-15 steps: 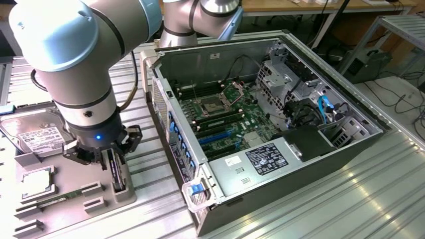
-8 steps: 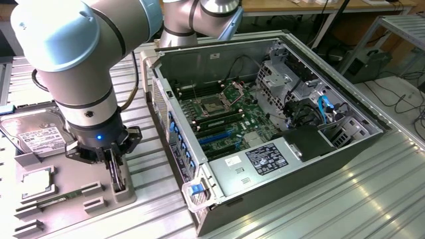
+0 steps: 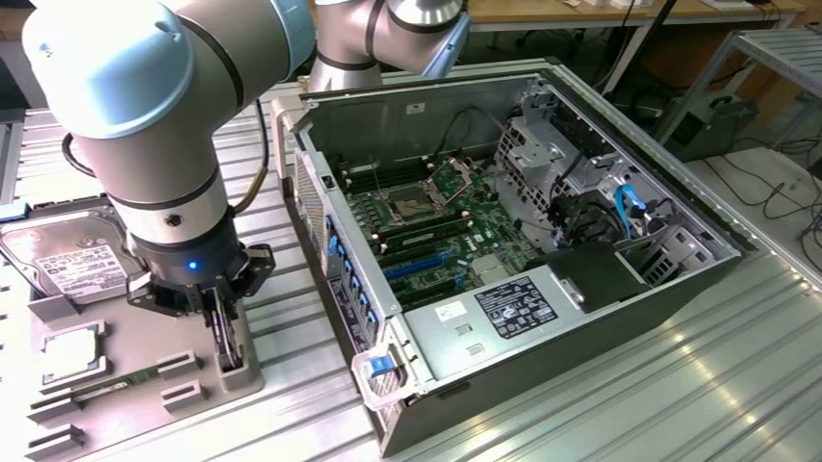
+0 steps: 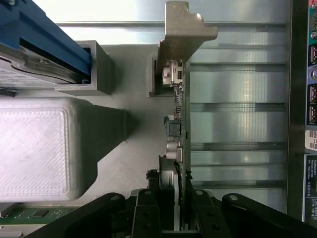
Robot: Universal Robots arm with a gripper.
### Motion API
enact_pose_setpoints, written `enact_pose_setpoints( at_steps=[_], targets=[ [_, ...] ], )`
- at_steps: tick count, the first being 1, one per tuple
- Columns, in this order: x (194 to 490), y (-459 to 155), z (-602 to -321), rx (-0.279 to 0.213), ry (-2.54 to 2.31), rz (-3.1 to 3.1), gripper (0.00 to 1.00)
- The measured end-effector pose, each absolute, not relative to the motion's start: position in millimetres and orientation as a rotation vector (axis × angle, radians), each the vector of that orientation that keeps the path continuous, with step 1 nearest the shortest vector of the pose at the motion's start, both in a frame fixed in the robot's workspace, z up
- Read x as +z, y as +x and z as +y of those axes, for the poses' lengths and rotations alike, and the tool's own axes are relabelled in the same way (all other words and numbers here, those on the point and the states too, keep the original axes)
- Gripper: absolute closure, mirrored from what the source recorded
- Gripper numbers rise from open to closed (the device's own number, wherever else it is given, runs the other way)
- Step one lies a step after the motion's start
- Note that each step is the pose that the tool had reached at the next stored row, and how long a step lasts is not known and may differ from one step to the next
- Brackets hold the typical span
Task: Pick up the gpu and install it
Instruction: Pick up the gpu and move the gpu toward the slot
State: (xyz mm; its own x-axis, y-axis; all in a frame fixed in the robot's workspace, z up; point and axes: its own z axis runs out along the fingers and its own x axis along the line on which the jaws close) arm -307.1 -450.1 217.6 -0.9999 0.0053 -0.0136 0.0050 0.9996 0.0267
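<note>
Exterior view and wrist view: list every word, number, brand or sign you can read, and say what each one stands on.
No text can be read in either view.
Black label inside the computer case: print too small to read.
White sticker beside it: blurred.
Hard drive label: print too small to read.
White label by the case's ports, wrist view: blurred.

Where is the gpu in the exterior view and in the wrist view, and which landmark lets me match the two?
Exterior view: the gpu stands on edge in the grey tray at the exterior view's left, beside the computer case.
Wrist view: the gpu is seen edge-on, with its pale bracket at one end.
Shared landmark: the grey tray that holds it.
</note>
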Motion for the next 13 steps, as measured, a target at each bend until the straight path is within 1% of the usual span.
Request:
enact_pose_setpoints(
  at_steps=[13],
  targets=[
    [218.6, -307.0, -450.1, 0.042, 0.008, 3.127, 0.72]
  ],
)
